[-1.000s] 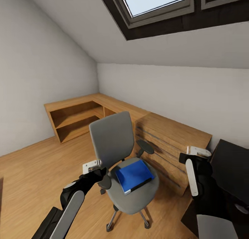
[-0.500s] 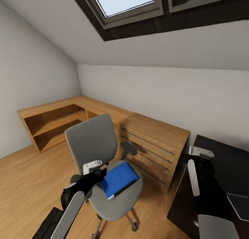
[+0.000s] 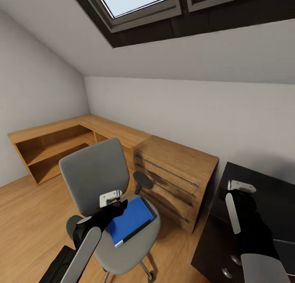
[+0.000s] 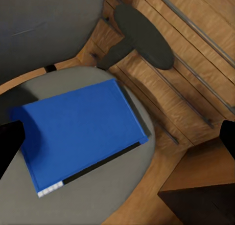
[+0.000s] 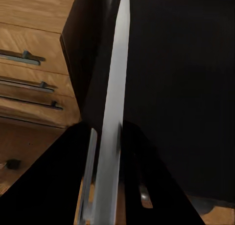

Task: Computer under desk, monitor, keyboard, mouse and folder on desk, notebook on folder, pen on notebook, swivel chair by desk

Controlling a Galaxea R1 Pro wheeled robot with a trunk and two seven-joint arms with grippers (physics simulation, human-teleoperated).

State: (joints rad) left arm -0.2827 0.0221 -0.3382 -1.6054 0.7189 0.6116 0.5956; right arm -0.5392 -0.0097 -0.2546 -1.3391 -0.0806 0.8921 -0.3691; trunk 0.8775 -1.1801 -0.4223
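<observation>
My arms are mostly matt black, bulky at the joints, each with a long pale grey-white panel running down the forearm — smooth, rounded at the ends. Near each wrist sits a small white bracket with a few dark holes in it. My left pincer (image 3: pixel 119 204) ends in black, tapering fingers (image 4: pixel 10 143), plain and unmarked. My right pincer (image 3: pixel 239 189) is black too, below its white bracket. At the lower edge my upper arm segments show as broad light grey shells — no cables or lettering that I can make out.
</observation>
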